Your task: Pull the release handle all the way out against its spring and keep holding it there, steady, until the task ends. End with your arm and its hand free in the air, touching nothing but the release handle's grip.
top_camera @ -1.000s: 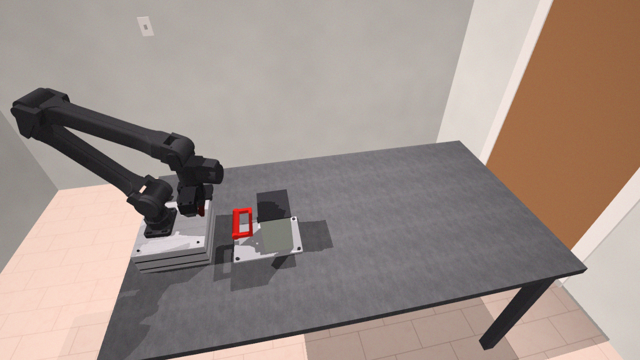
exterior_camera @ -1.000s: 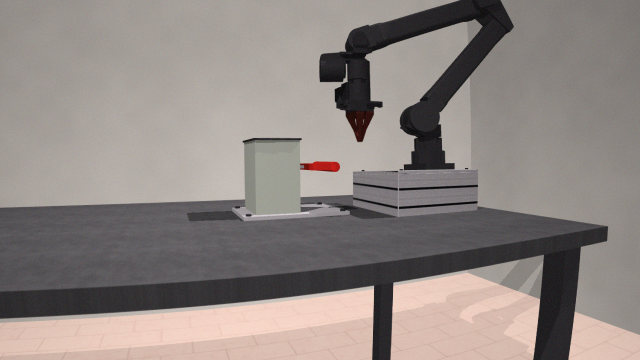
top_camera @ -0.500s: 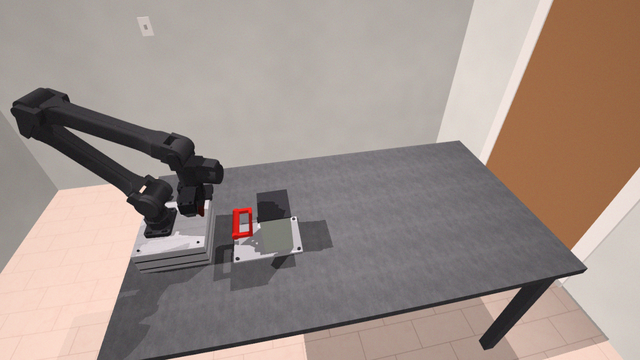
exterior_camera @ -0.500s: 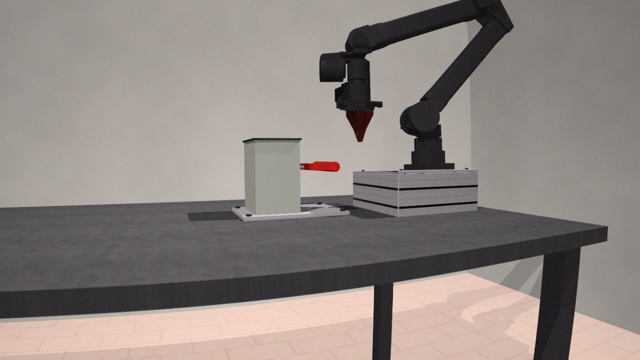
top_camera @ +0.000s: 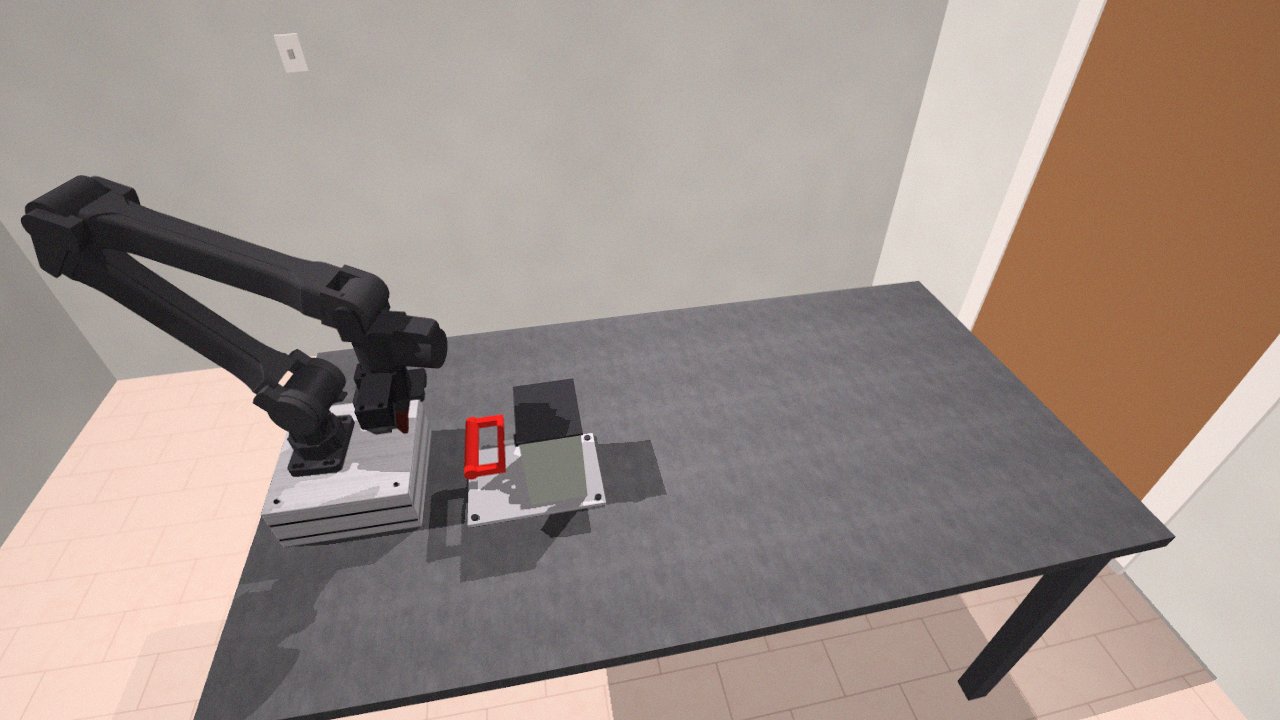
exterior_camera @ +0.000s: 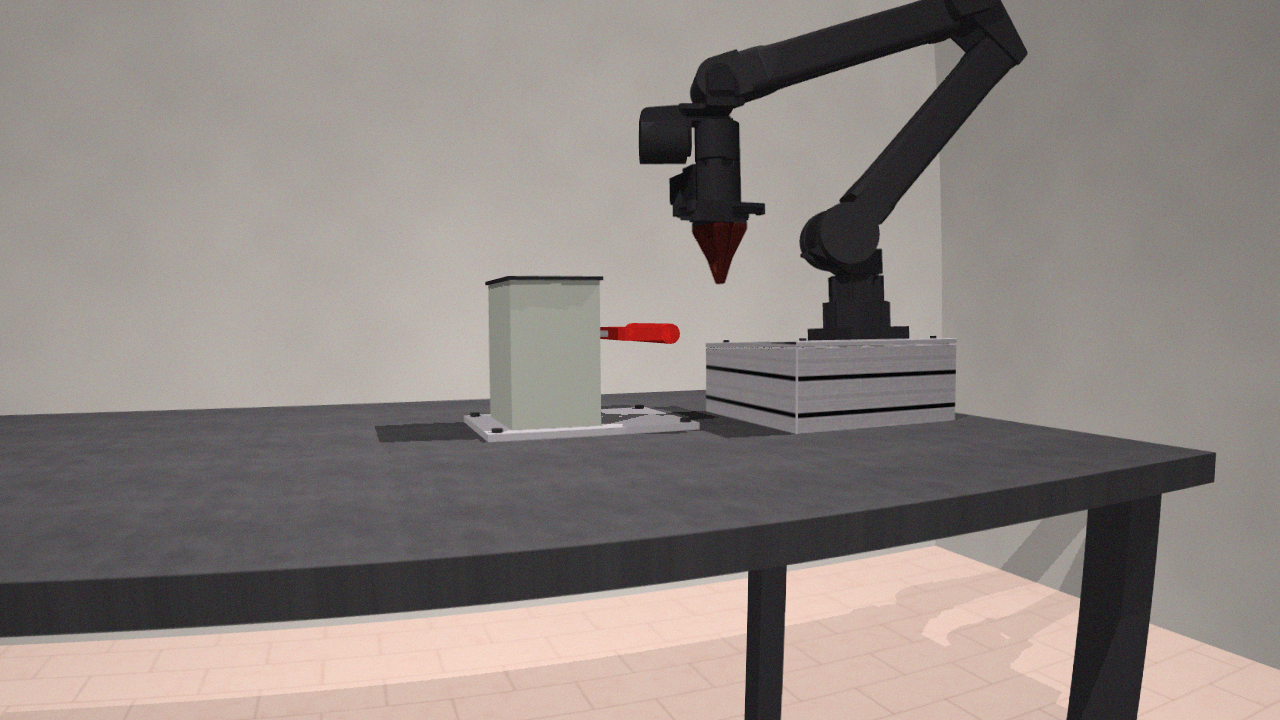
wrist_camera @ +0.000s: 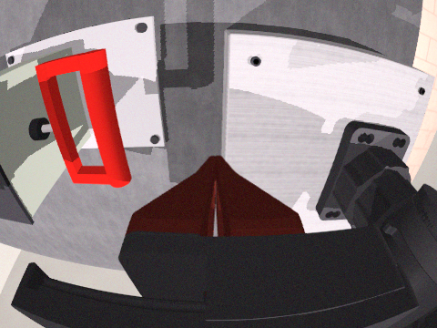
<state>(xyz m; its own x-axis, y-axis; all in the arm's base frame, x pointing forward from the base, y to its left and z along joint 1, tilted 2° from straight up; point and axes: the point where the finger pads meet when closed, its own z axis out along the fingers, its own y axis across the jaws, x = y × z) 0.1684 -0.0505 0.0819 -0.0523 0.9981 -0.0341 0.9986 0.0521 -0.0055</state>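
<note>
Nearest in the wrist view, at six o'clock, the pincer (top_camera: 402,420) (exterior_camera: 719,281) (wrist_camera: 215,165) points down with its tips together, nothing between them. Beyond it, toward ten o'clock, the red handle (top_camera: 472,445) (exterior_camera: 657,333) (wrist_camera: 106,114) stands out from the green box (top_camera: 553,470) (exterior_camera: 547,353) (wrist_camera: 23,107), apart from the tips. The task looks to be at its approach step, the pull not begun; the next move calls for spreading the tips and lowering them around the grip bar.

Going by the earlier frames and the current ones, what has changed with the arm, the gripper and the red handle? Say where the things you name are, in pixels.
No clear move shows. The gripper's (top_camera: 402,428) (exterior_camera: 719,281) (wrist_camera: 216,158) fingers look slightly smoother from outside than in the earliest picture; whether they closed a little, I cannot tell. Nothing was taken hold of or let go. The arm (top_camera: 196,246) (exterior_camera: 841,51) (wrist_camera: 373,175) and red handle (top_camera: 471,447) (exterior_camera: 653,333) (wrist_camera: 108,123) stayed put, the gripper shut and apart from the handle.
</note>
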